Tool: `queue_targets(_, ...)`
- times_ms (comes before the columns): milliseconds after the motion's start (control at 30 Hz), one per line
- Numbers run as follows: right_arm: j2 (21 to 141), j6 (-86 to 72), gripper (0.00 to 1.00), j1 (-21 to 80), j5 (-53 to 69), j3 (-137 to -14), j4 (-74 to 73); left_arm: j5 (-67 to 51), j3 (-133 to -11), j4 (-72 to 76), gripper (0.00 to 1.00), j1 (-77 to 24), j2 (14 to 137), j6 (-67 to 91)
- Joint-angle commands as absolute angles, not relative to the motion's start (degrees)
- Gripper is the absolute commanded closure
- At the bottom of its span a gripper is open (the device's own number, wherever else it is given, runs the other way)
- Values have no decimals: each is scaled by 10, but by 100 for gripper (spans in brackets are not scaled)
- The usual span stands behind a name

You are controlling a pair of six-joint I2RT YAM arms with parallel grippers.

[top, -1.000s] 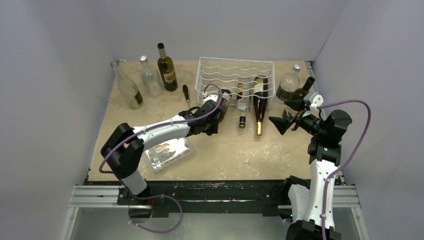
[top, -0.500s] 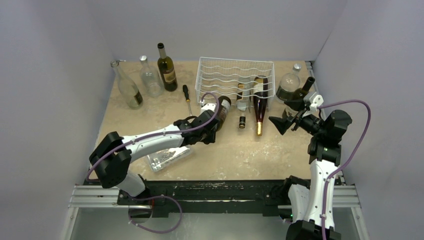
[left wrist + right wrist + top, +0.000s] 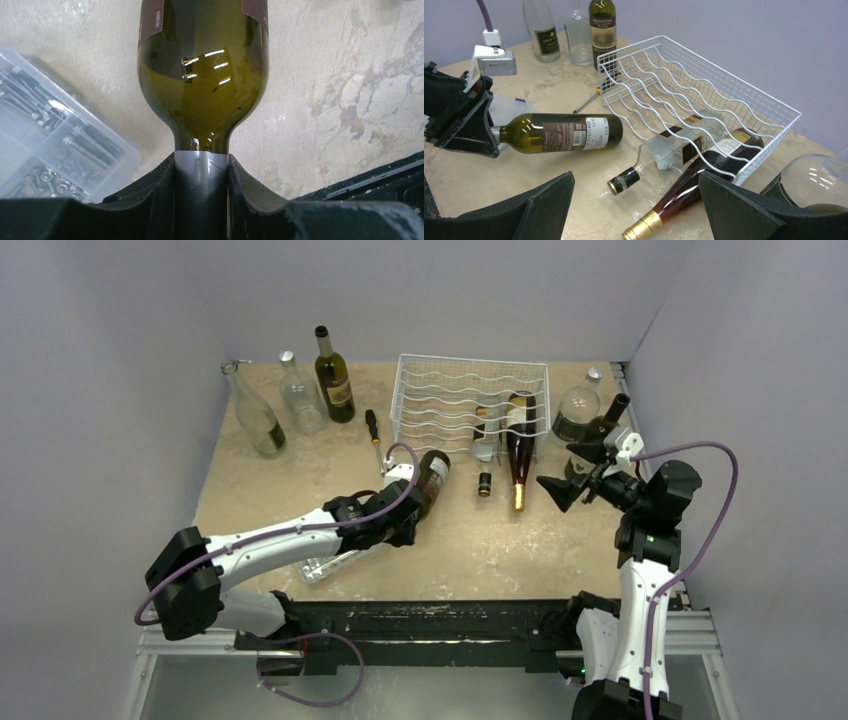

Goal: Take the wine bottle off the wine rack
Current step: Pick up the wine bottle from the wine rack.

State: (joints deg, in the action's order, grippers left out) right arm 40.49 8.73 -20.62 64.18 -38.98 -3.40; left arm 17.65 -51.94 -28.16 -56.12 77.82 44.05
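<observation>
Currently: wine bottle (image 3: 431,473) horizontal, neck clenched in left gripper (image 3: 201,165), just outside wine rack (image 3: 470,390) at table's (image 3: 560,550) far edge; right gripper (image 3: 636,200) spread wide, holding nothing.

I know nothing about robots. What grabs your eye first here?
The left claw is clamped on the neck of a green wine bottle, held in front of the white wire rack. A red bottle and a clear bottle lie in the rack's right end, and the right claw hangs wide open.
</observation>
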Motion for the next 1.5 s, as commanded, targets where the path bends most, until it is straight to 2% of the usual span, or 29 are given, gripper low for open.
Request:
queue_targets(0,404,128,1,-203,678,-388,-48,175,-504,-285,100,-575,728,459)
queue_targets(300,408,211,1,-193,725,-396,-104,143,-458,-288,100,-588,659,480)
queue_targets(533,441,427,1,-169,779,-430,-279,135,-433,-290,100,-592,622,499)
queue_targets(633,457,475,1,-129,748,-447,-318,123,-427,-291,100,-592,613,506)
queue_targets(900,486,486,1,-48,678,-465,-301,99,-414,-282,100,-595,590,513)
queue_targets(1200,527,610,1,19,640,-485,-343,63,-412,-279,100,-594,585,524)
queue_targets(1467,536,573,1,78,613,-462,-269,24,-416,-265,100,-594,590,541)
